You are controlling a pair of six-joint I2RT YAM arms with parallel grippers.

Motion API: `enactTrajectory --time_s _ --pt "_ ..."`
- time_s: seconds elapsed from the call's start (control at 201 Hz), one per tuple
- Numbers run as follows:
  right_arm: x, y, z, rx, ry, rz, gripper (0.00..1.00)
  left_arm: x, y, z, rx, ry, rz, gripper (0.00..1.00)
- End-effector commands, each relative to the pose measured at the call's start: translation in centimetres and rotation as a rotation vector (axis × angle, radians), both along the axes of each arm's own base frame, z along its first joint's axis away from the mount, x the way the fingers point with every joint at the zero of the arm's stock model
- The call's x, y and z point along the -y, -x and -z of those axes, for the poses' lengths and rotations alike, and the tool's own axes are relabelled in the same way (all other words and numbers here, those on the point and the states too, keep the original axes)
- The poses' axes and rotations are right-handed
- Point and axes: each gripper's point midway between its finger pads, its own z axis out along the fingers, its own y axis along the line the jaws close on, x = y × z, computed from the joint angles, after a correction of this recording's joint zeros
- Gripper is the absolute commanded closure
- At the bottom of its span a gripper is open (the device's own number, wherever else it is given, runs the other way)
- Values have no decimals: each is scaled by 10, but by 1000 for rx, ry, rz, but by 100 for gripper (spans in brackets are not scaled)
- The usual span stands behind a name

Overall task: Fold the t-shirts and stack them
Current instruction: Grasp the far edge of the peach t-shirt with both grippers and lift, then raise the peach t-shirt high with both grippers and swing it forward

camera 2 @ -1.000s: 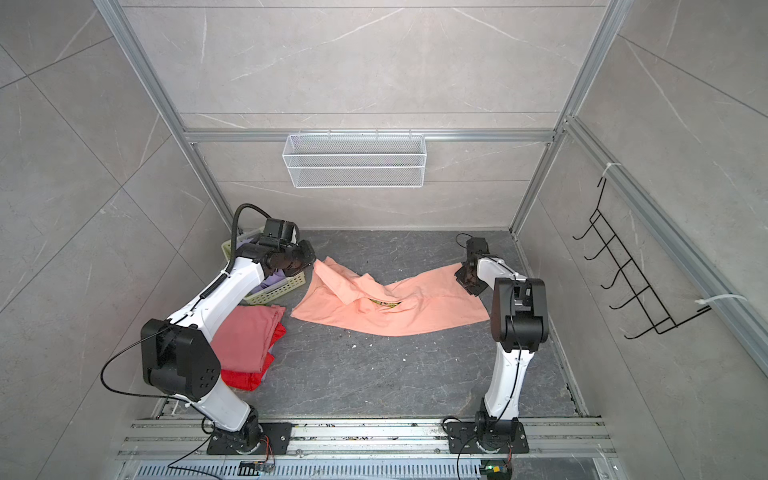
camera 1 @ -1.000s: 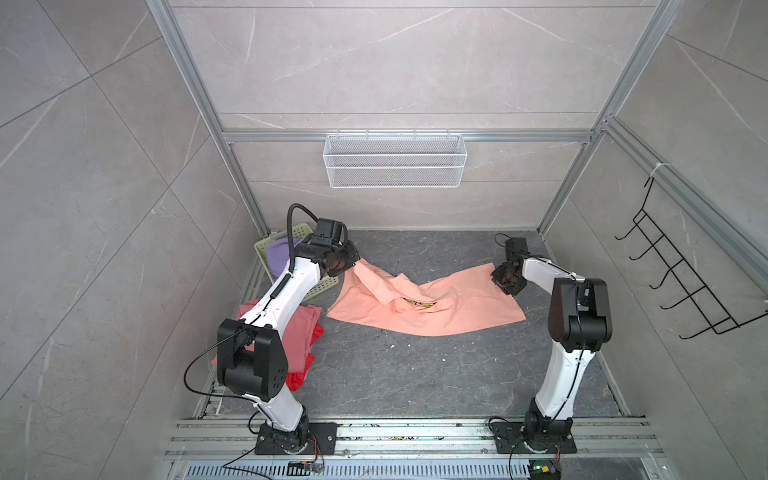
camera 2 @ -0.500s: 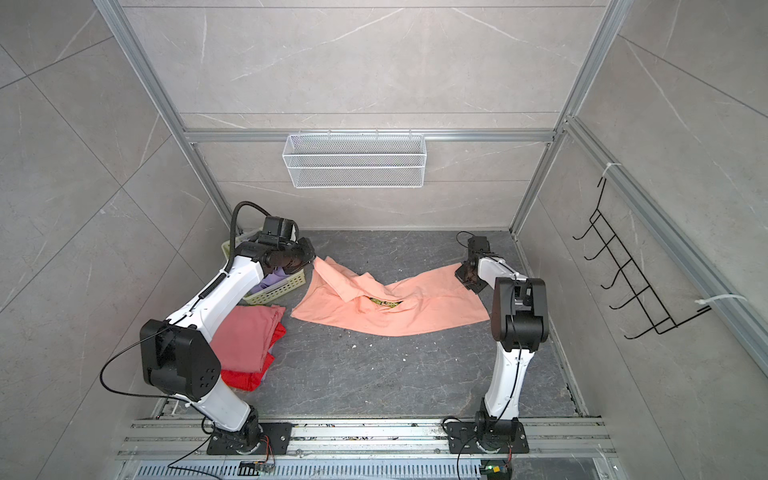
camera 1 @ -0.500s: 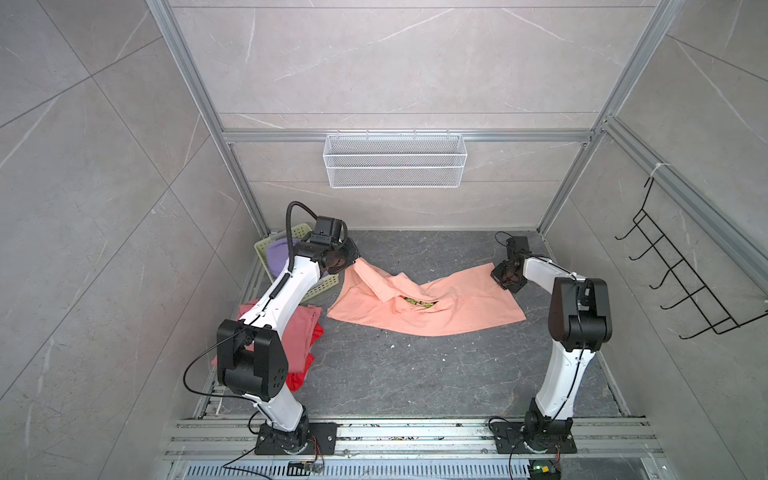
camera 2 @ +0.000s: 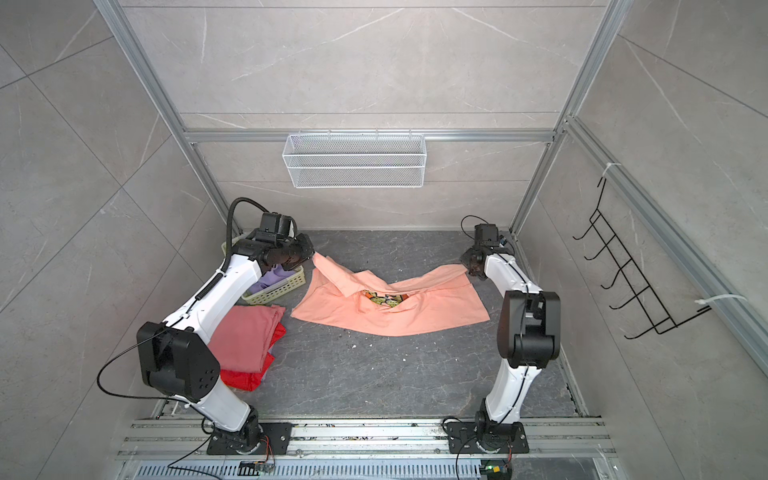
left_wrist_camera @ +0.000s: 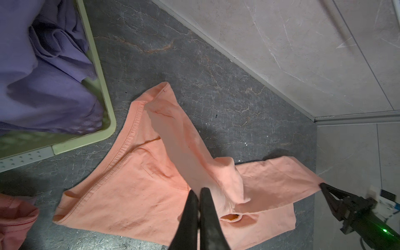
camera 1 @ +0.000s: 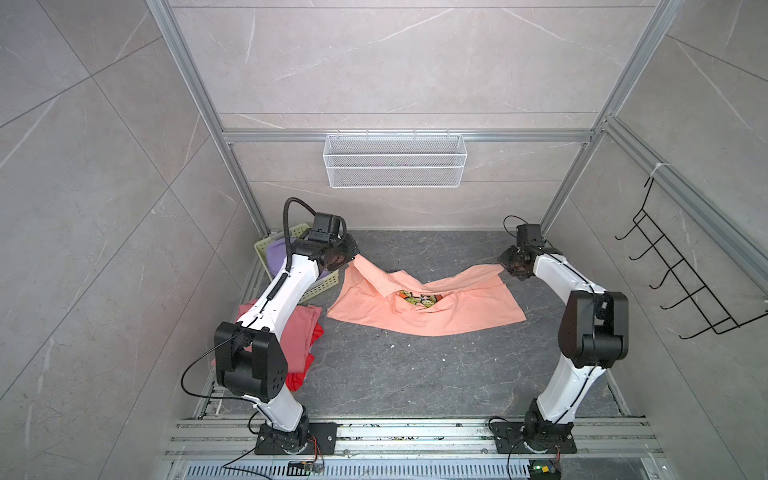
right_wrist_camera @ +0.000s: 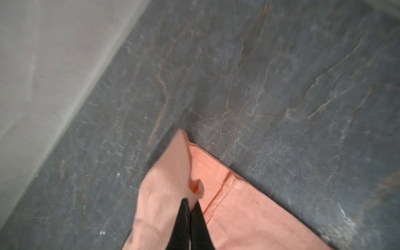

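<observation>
At the far left in both top views, a pale green perforated basket [camera 1: 320,286] [camera 2: 278,291] is sitting against the back corner, and a crumpled lavender t-shirt [camera 1: 276,255] [left_wrist_camera: 43,86] is lying inside it. In front of the basket, a folded dusty rose t-shirt [camera 1: 301,336] [camera 2: 245,336] is resting on top of a bright red t-shirt [camera 1: 296,379] [camera 2: 241,380], whose edges are poking out beneath it.

Just right of the basket, the left gripper [camera 1: 353,257] [left_wrist_camera: 199,192] is hanging high over the dark marbled tabletop [camera 1: 395,374]. Its jaws are pressed together on a raised fold of the peach-pink t-shirt [camera 1: 457,311] [camera 2: 415,316] [left_wrist_camera: 129,184].

This t-shirt is spreading across the middle of the tabletop, its front edge lying flat while its back edge is being lifted at both ends and sagging between them. A strip of its green-orange cartoon print [camera 1: 415,298] [camera 2: 382,299] is showing in the central crease; the lettering cannot be read.

On the right, the right gripper [camera 1: 500,262] [right_wrist_camera: 190,202] is pinching the shirt's far corner, its jaws closed tight on the cloth well above the tabletop.
</observation>
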Motion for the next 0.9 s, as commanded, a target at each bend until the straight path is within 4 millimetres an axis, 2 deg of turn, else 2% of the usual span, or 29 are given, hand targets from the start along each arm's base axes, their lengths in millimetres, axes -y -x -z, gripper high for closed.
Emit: enactTrajectory --time_s 0.0,0.1,0.199,0.368,0.453,0.558,0.672,0.762,0.896 --pt "15 3 -71 135 93 12 100 -13 4 -65 162 -12 -15 100" --pt "22 10 -126 222 156 5 100 -18 9 -94 232 -27 -12 100" --pt "25 24 -190 343 225 -1 100 -19 15 -130 334 -26 9 100" --pt "28 69 -290 547 326 2 100 -22 33 -201 537 -40 57 100" --pt "26 94 -332 622 377 -12 100 -26 46 -238 637 -64 71 100" --pt "23 125 -375 699 423 -30 100 -33 68 -285 773 -93 78 100" --pt "24 171 -420 785 480 -7 100 -47 103 -337 931 -127 54 100" --pt "24 207 -451 837 509 9 100 -55 131 -369 1009 -145 50 100" --pt "14 251 -485 921 522 -22 100 -62 177 -411 1128 -201 82 100"
